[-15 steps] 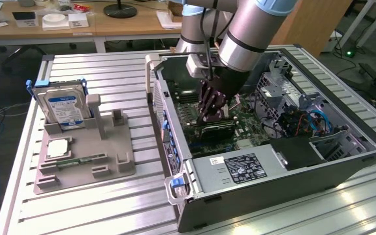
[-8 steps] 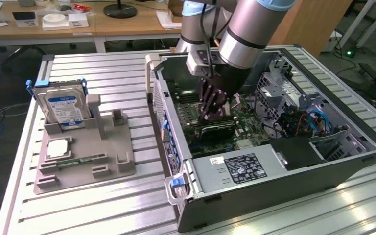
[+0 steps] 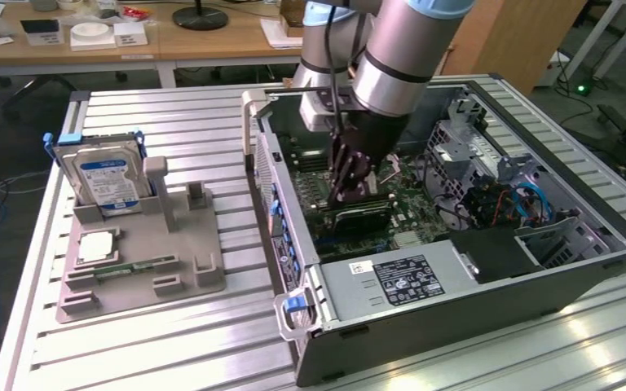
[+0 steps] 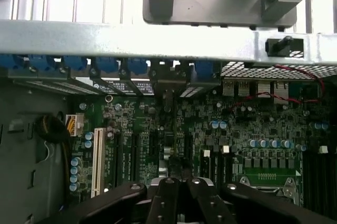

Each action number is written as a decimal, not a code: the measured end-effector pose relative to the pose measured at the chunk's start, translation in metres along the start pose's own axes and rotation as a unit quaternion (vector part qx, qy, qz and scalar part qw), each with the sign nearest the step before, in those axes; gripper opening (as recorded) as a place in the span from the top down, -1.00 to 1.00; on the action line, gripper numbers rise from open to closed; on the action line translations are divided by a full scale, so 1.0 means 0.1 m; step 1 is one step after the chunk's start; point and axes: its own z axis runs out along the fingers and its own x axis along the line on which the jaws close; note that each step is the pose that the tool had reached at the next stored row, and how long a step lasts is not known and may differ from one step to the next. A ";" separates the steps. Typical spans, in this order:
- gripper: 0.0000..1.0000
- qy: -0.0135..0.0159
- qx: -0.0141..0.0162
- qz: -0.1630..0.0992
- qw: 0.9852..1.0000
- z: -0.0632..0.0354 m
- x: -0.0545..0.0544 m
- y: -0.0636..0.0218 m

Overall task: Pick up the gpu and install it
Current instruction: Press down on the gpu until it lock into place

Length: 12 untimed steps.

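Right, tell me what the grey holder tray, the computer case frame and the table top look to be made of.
Grey holder tray: looks like matte moulded or printed plastic, uniform dull grey with blocky slots. Computer case: seemingly painted sheet metal outside, bare silvery steel on its edge rail, which gleams and carries perforated vents. Table top: probably aluminium, ribbed silver slats with a brushed sheen.

gpu (image 3: 359, 213) partly behind tool (image 3: 348, 194)
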 end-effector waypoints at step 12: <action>0.80 0.004 0.014 0.000 1.000 0.098 -0.03 0.030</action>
